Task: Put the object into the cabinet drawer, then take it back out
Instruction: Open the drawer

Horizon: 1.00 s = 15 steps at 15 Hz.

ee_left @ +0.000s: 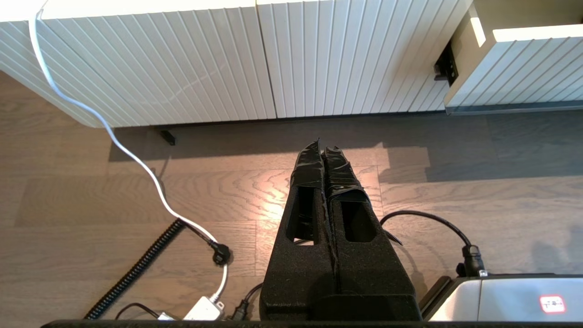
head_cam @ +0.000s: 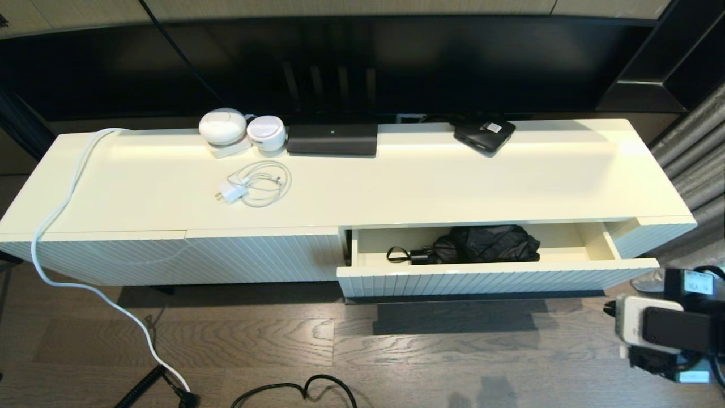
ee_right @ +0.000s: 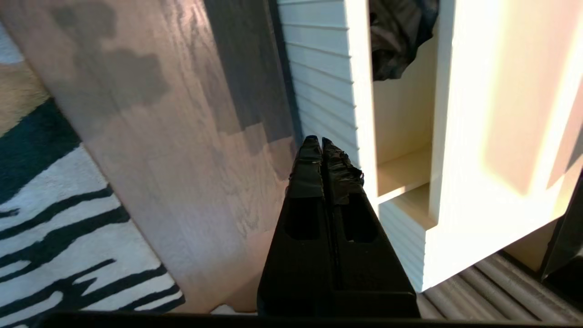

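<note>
lying bunched inside the open cabinet drawer (head_cam: 498,276): the black umbrella (head_cam: 484,243). both jaws pressed together, empty: right gripper (ee_right: 321,142) beside the drawer front, left gripper (ee_left: 322,146) above floor.

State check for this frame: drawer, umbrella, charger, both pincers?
Cabinet drawer: pulled open.
Umbrella: folded, lying inside the drawer, handle toward the robot's left.
White charger: on the cabinet top, cable coiled, unplugged.
Left pincer: shut, empty, above the floor.
Right pincer: shut, empty, beside the drawer front.
</note>
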Motion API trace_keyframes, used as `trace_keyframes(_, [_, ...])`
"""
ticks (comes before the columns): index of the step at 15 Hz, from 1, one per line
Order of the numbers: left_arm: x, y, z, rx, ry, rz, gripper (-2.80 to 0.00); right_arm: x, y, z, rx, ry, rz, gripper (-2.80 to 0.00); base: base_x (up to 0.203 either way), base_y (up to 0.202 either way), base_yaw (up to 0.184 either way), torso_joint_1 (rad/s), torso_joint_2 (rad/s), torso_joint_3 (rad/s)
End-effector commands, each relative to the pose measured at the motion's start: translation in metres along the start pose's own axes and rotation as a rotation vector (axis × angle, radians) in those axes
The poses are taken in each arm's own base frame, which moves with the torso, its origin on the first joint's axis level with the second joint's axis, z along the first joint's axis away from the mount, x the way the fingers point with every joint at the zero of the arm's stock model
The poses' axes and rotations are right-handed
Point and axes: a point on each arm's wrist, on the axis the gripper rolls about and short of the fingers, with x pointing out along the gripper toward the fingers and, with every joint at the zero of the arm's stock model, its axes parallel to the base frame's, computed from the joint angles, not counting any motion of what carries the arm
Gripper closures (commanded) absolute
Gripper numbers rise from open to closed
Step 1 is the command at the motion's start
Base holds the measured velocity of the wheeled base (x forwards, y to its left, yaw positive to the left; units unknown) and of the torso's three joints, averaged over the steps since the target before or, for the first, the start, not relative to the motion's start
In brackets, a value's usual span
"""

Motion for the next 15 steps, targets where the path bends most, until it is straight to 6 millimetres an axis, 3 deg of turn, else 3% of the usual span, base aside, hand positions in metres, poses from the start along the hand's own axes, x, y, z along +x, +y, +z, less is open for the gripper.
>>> trace_keyframes(1, [0.000, 0.000, 0.000, 0.000, 0.003, -0.001, 0.00, 0.035, -0.012, 0.006, -0.010, 0.019, 0.051, 0.00, 0.000, 0.000, 0.000, 0.000, 0.00, 0.000])
trace_keyframes(5, [0.000, 0.000, 0.000, -0.001, 0.003, 0.001, 0.00, 0.077, -0.032, 0.019, -0.018, -0.010, -0.012, 0.00, 0.000, 0.000, 0.000, 0.000, 0.00, 0.000])
trace_keyframes(9, [0.000, 0.000, 0.000, 0.000, 0.003, -0.001, 0.00, 0.112, -0.039, 0.028, -0.021, -0.052, -0.091, 0.00, 0.000, 0.000, 0.000, 0.000, 0.00, 0.000])
trace_keyframes(15, [0.000, 0.000, 0.000, 0.000, 0.003, 0.001, 0.00, 0.132, -0.044, 0.034, -0.023, -0.020, -0.140, 0.00, 0.000, 0.000, 0.000, 0.000, 0.00, 0.000])
